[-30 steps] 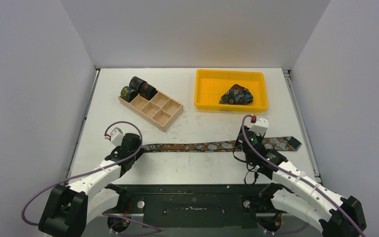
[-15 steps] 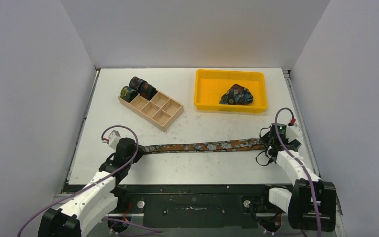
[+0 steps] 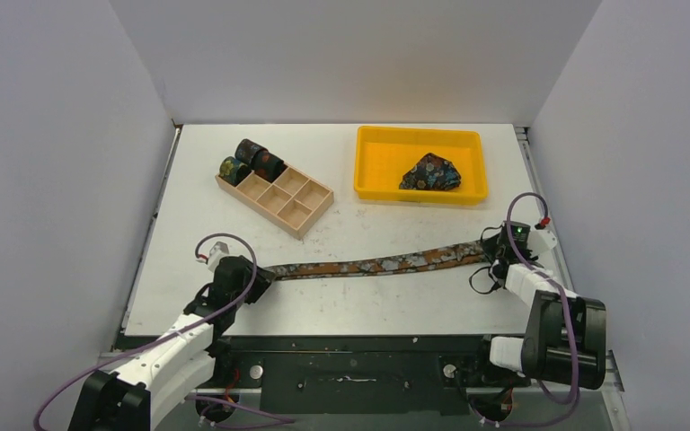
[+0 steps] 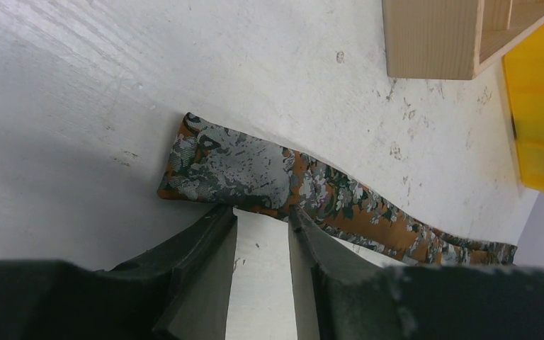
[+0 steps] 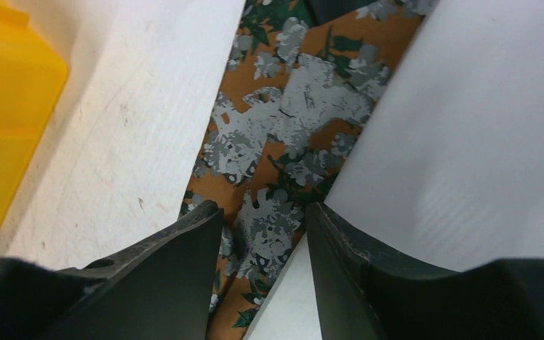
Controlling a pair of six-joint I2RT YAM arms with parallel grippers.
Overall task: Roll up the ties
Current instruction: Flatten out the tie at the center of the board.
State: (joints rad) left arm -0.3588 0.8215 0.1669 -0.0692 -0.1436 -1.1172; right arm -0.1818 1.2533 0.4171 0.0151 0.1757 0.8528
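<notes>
Wrist views alone are showing us jaws: left gripper (image 4: 262,216) apart, just short of the tie's (image 4: 234,166) narrow end; right gripper (image 5: 263,212) apart, straddling it. Rust, grey-flowered, it is lying flat on the table (image 3: 368,305), running 9-to-3 o'clock.

Rust-orange tie (image 3: 377,266) w/ grey & dk-green floral print; yellow tray (image 3: 386,193); pale wood box (image 3: 260,210).
</notes>
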